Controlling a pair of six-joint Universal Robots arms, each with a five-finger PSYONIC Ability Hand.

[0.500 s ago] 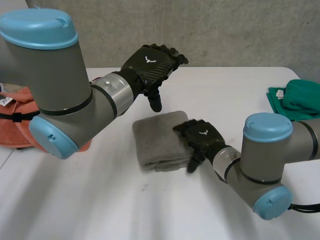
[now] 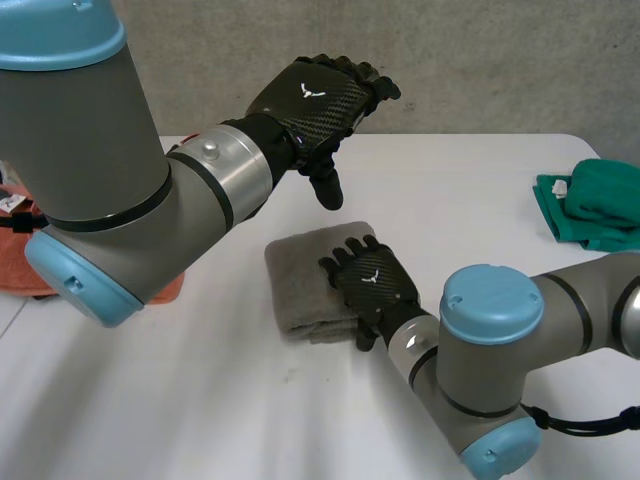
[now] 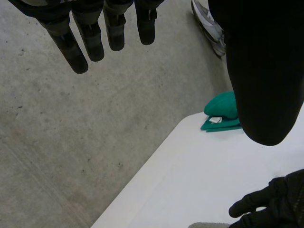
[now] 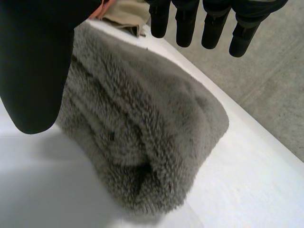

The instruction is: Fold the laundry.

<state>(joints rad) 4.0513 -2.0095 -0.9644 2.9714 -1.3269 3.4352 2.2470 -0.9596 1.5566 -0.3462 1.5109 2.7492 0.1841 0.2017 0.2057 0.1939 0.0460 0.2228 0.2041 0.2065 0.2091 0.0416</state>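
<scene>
I am holding my right hand (image 2: 372,282) palm down over the right half of the grey towel (image 2: 305,280). Its fingers (image 4: 185,23) are straight and a little apart, and it is gripping nothing. I cannot tell whether the palm is touching the pile. The towel is lying folded in a thick pad on the white table (image 2: 200,400), stacked edges facing the near side, and it looks close to square, so I am naming no long axis. My left hand (image 2: 320,105) is hanging in the air beyond the towel's far edge, fingers loose and apart, empty. I am judging my right hand the nearer one for pressing or shifting the towel. A green cloth (image 2: 590,205) is lying well to the right of the towel, and an orange cloth (image 2: 20,245) well to its left.
</scene>
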